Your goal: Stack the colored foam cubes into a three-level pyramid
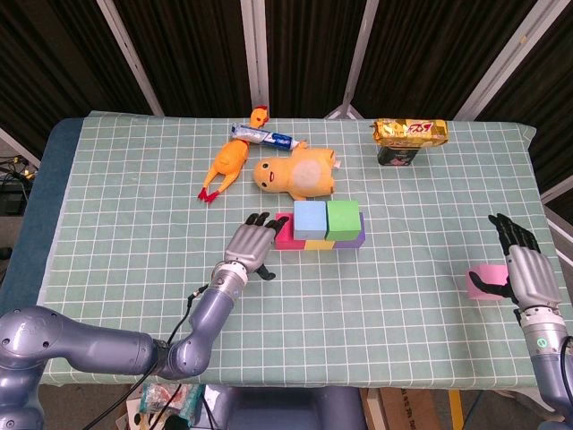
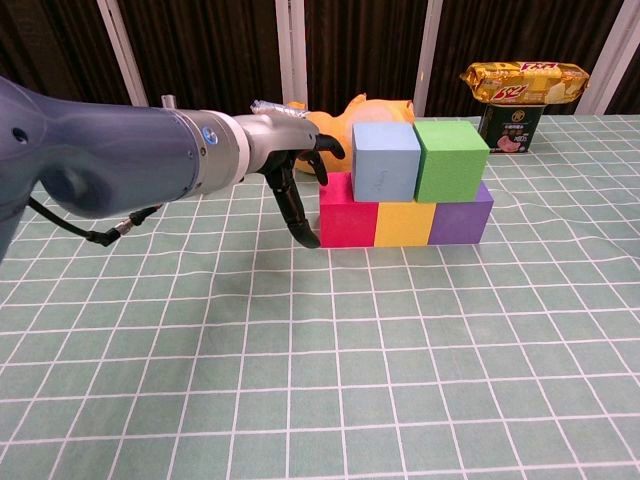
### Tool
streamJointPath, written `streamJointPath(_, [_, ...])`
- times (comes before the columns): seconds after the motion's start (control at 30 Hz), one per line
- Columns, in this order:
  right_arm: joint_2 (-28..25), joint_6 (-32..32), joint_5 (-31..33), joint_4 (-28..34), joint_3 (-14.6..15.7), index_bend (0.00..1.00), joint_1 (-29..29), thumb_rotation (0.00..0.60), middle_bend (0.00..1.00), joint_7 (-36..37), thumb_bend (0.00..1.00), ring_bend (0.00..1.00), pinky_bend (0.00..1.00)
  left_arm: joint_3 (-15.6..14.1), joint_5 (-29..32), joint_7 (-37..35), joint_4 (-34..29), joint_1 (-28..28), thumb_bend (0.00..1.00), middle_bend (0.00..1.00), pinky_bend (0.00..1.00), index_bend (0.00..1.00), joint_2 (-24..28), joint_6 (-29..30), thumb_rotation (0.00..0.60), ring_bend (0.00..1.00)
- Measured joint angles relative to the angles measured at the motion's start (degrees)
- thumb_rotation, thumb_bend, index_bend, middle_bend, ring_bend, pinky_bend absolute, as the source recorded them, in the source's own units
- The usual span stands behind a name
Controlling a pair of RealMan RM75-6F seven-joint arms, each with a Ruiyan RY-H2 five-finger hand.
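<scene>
Stack: blue foam cube (image 2: 385, 161) and green foam cube (image 2: 451, 160) are seated on a magenta-yellow-purple foam row (image 2: 405, 221).
Left hand (image 1: 250, 246): released, at the row's 9 o'clock.
Right hand (image 1: 528, 273): fingers spread, nothing grasped.

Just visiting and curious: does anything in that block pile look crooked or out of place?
The blue cube and green cube sit shifted right over the bottom row, not centred. One pink cube lies far off by the right hand.

Table (image 1: 107, 224) under green white-gridded cloth, dark corrugated wall panels (image 1: 188, 54) behind, white diagonal struts (image 1: 260, 49), even overhead light.
</scene>
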State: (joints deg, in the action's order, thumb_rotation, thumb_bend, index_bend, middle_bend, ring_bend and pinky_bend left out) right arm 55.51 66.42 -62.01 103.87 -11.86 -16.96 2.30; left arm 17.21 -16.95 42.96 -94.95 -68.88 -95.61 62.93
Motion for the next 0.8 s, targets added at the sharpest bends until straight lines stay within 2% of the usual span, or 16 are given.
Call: streamJointPath(0.8, [-0.01, -0.11, 0.07, -0.02, 0.02, 0.0, -0.04, 0.6, 0.0, 0.04, 0.3, 0.0, 0.0, 0.53, 0.38, 0.4, 1.35, -0.7, 0.16, 0.15, 0.04, 0.0, -1.21, -0.41, 0.6, 0.02])
